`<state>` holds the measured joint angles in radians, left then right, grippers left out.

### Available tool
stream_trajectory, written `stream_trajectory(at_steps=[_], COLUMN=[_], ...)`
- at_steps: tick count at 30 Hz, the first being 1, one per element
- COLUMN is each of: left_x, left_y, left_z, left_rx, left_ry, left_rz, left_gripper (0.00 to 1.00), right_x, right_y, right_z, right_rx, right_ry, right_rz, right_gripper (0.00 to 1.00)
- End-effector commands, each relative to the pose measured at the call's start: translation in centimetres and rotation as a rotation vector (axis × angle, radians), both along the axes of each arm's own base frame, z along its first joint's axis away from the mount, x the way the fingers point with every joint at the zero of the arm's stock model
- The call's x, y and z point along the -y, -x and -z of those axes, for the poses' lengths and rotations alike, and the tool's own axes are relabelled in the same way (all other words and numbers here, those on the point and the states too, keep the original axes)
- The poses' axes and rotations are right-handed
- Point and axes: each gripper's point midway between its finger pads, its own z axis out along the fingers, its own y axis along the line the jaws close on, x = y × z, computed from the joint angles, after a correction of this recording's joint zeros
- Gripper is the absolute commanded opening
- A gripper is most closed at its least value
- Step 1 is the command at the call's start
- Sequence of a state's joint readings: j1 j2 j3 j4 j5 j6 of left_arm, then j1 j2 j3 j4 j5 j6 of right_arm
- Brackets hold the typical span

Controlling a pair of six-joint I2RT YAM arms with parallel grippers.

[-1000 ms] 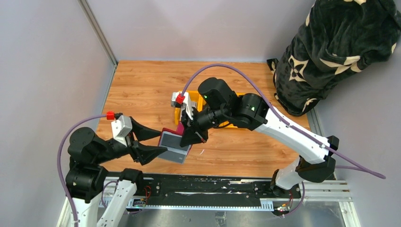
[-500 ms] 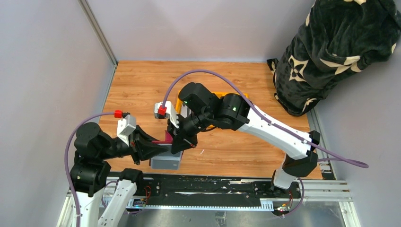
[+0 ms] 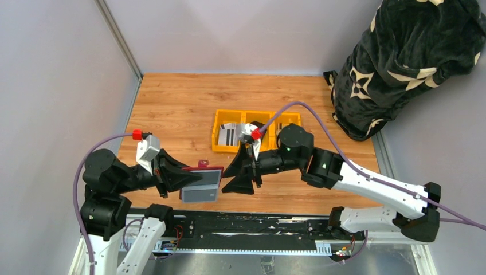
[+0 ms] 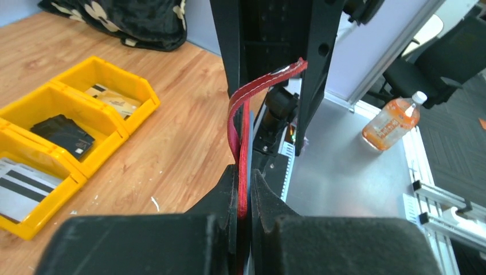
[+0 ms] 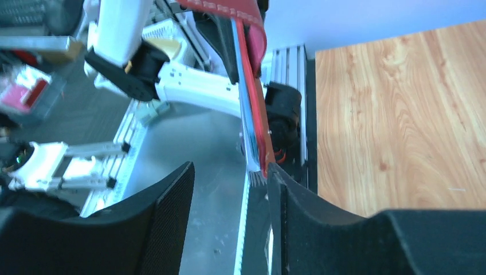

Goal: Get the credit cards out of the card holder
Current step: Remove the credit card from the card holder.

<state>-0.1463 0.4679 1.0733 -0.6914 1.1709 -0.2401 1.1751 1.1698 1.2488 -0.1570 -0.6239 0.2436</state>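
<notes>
Left gripper [image 3: 192, 177] pinches the card holder [image 3: 202, 172] edge-on, sleeves hanging past its fingertips. Right gripper [image 3: 224, 182] has its jaws spread with the holder's edge just ahead, probably lining up to draw a card.

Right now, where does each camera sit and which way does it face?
Top external: fixed above and behind the arms, looking down on the table; both arms show, left fingers clamping the card holder, right fingers open beside it.
Left wrist: on the left wrist, looking along its own fingers at the clamped holder, yellow bin at left.
Right wrist: on the right wrist, looking between its open fingers at the holder's edge.
Shared: all three see the card holder; the first two, the bin.
</notes>
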Motion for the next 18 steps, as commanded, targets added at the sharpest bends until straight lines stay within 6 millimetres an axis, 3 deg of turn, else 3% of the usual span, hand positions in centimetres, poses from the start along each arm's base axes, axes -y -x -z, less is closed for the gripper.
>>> stream_trajectory(at_steps=[1,5,12,14,18], left_x=[0.0,-0.1,-0.2,-0.2,-0.4], left_y=[-1.0,-1.5,-1.7,-1.5,-1.5], left_z=[-4.0,-6.8,-6.9,-6.8,-5.9], left_rx=[0.016,-0.027,-0.094,-0.101,-0.112], left_ry=[0.119,0.306,0.343,0.345,0.330], left_rz=[-0.092,-0.136,-0.153,-0.157,-0.177], left_gripper=[0.00,0.00,0.00,0.00,0.00], right_x=[0.1,-0.3,-1.3,-1.4,-1.7], right_y=[-1.1,-1.6,-3.1,-3.4,-2.8], right_z=[-6.5,-6.0,-6.1,-6.2,-6.6], right_rx=[-0.067,-0.127,-0.231,-0.253,-0.286], right_ry=[-0.409,-0.443,-0.543,-0.566,-0.566], right_rz=[0.095,0.119,0.177,0.187,0.135], right_gripper=[0.54,0.54,0.53,0.45,0.13])
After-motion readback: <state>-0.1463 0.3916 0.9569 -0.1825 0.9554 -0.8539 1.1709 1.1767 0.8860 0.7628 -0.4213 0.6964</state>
